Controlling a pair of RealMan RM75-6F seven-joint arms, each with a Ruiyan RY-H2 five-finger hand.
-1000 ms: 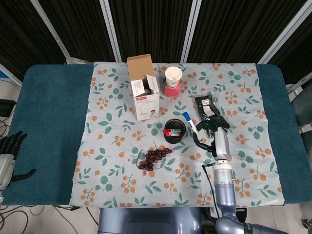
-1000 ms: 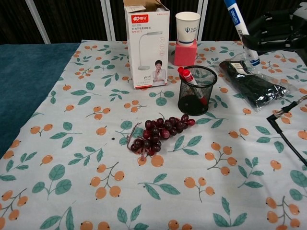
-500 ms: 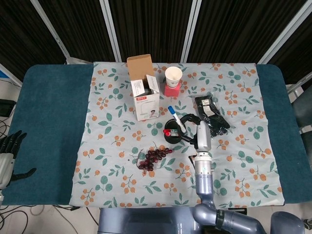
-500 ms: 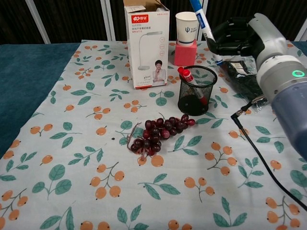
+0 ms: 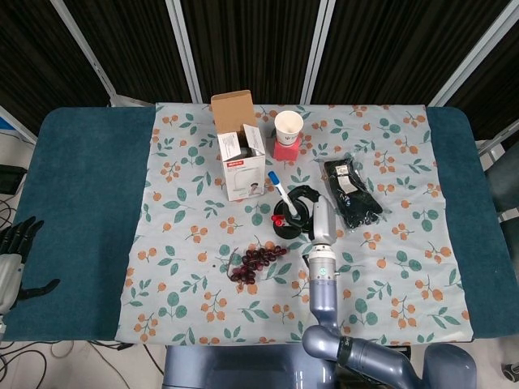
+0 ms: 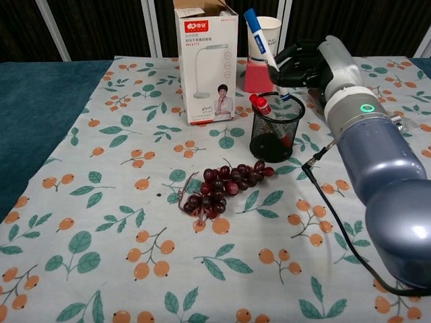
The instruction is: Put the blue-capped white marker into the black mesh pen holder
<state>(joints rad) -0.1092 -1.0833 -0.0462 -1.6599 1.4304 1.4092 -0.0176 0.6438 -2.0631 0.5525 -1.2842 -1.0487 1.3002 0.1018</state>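
My right hand (image 6: 301, 66) (image 5: 312, 209) holds the blue-capped white marker (image 6: 264, 48) (image 5: 280, 190), tilted with its blue cap up and to the left. The marker's lower tip hangs just above the rim of the black mesh pen holder (image 6: 277, 128) (image 5: 289, 219). A red-capped marker (image 6: 261, 105) leans inside that holder. My left hand (image 5: 15, 250) rests off the table's left edge, fingers apart and holding nothing.
A white lamp box (image 6: 205, 60) stands left of the holder. A paper cup (image 6: 264, 35) sits on a pink block (image 6: 260, 74) behind it. Dark red grapes (image 6: 222, 186) lie in front. A black packet (image 5: 351, 191) lies to the right. A black cable (image 6: 340, 222) trails from my right arm.
My right hand has carried the marker leftward from over the black packet to just above the pen holder. The left hand has not moved.
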